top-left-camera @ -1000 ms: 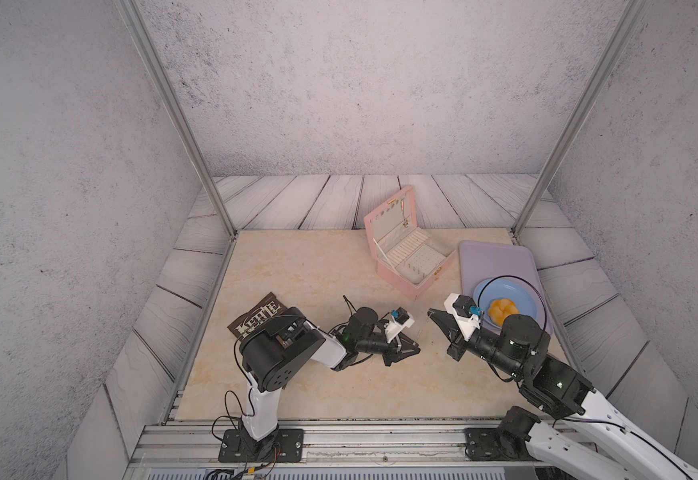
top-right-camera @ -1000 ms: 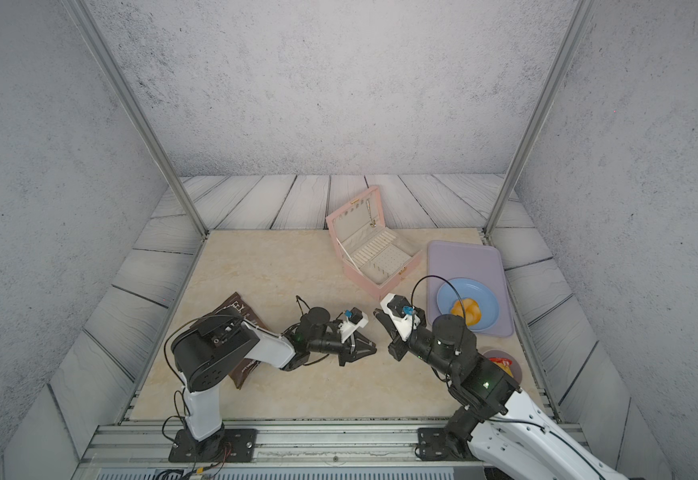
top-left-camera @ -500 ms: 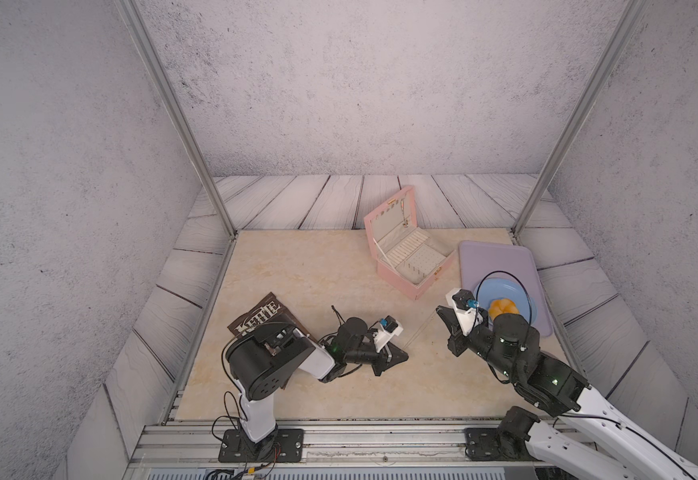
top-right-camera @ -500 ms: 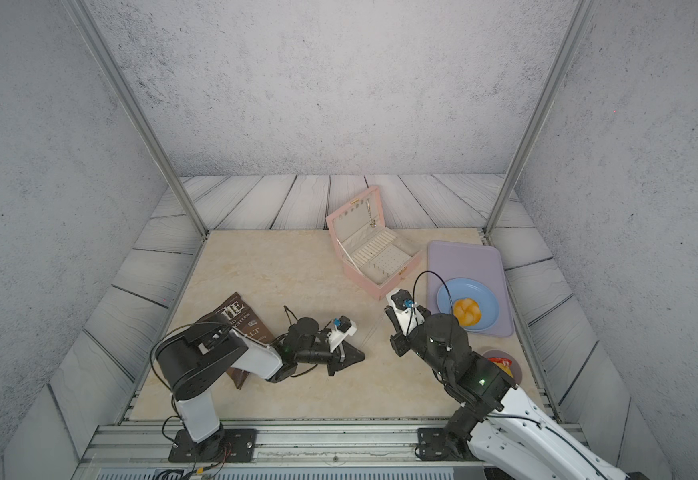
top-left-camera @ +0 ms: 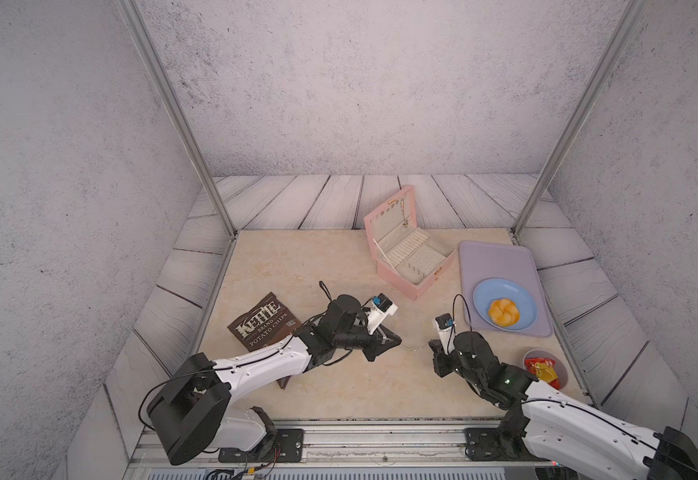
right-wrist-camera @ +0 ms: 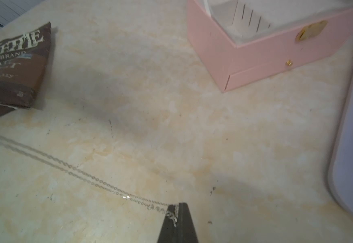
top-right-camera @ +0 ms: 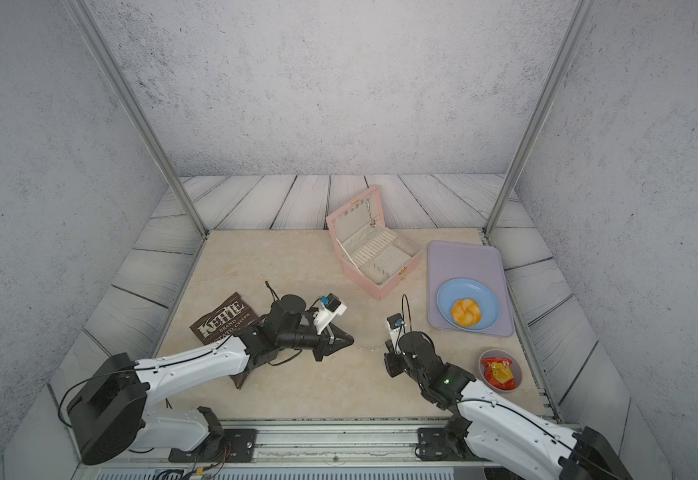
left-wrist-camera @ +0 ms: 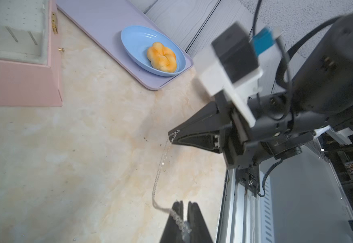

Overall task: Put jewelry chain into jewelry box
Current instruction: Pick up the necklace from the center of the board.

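1. A dark brown, crinkled foil bag of Kettle potato chips lies flat on the beige marble-patterned desk. It is behind the left gripper and partly under that arm.
2. The left gripper is held well above the desk and points toward the right gripper. Its jaws are pressed together, pinching one end of the chain.
3. The thin, pale silvery metal jewelry chain is strung between the two grippers and sags low over the desk. I cannot tell whether its middle touches the surface. It is well outside the box.
4. The right gripper faces the left one from near by. Its jaws are closed tight on the other end of the chain.
5. The pale pink rectangular jewelry box stands beyond both grippers, well apart from them. Its lid is raised, showing cream lining and ring-roll slots.
6. A flat lavender plastic tray lies beyond the right gripper, on its outer side. It carries a round light-blue plate with a golden knotted bun.
7. A small pinkish bowl of red snack packets sits outside the right arm.
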`<state>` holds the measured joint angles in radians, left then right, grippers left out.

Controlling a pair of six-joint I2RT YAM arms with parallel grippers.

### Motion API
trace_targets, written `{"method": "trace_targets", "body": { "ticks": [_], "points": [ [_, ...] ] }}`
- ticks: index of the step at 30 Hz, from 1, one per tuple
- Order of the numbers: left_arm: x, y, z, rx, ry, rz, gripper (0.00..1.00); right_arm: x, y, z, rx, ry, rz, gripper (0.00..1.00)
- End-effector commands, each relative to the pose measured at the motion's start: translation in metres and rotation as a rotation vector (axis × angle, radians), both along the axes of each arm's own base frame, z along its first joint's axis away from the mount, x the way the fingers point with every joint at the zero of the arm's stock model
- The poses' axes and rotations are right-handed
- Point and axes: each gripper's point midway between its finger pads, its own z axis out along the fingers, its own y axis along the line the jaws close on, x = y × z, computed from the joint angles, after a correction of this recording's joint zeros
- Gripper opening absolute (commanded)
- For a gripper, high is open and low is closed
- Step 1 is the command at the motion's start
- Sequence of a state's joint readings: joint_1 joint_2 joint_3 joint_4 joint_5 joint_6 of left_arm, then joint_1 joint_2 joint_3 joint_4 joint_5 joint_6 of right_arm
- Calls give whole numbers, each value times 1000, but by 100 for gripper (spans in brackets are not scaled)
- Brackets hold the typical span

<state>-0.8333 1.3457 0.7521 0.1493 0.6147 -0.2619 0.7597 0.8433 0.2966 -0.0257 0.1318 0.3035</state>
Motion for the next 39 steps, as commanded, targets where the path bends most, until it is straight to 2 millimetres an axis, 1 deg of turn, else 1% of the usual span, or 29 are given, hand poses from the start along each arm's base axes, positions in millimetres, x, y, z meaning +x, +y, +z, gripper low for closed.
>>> {"method": "trace_targets", "body": {
  "ticks": [1,2,5,6,7,9,10,12,13,17,19,23,27,32,39],
  "points": [
    [-12,5,-7,92,104,-44,0,3,17,10,128,-14,19,3],
    [-12,3,-4,95,107,-57,0,2,17,6,133,-9,20,7],
    [-14,-5,0,100,131,-102,0,-3,15,-4,131,11,20,31],
    [-14,-6,-3,110,145,-112,0,-4,15,-5,133,15,22,37],
    [-13,-9,-1,112,151,-120,0,-6,15,-6,137,20,29,42],
    [-13,-11,-2,124,164,-135,0,-11,16,-2,158,15,53,48],
    [-13,-12,-2,126,165,-141,0,-14,17,-1,170,13,68,54],
    [-13,-14,2,117,165,-152,0,-21,23,9,209,-13,127,58],
    [-15,-15,5,109,166,-160,0,-26,27,13,231,-30,168,59],
    [-21,-19,18,68,175,-199,0,-39,42,43,336,-164,315,59],
    [-25,-21,28,40,177,-220,0,-44,48,58,362,-229,378,59],
    [-28,-22,46,0,161,-238,0,-48,56,76,378,-303,446,56],
    [-31,-24,58,-16,147,-249,0,-48,61,82,384,-327,482,52],
    [-36,-27,71,-34,133,-264,0,-47,68,82,388,-325,506,44],
    [-40,-28,79,-48,120,-276,0,-43,72,84,404,-338,507,39]
  ]
}}
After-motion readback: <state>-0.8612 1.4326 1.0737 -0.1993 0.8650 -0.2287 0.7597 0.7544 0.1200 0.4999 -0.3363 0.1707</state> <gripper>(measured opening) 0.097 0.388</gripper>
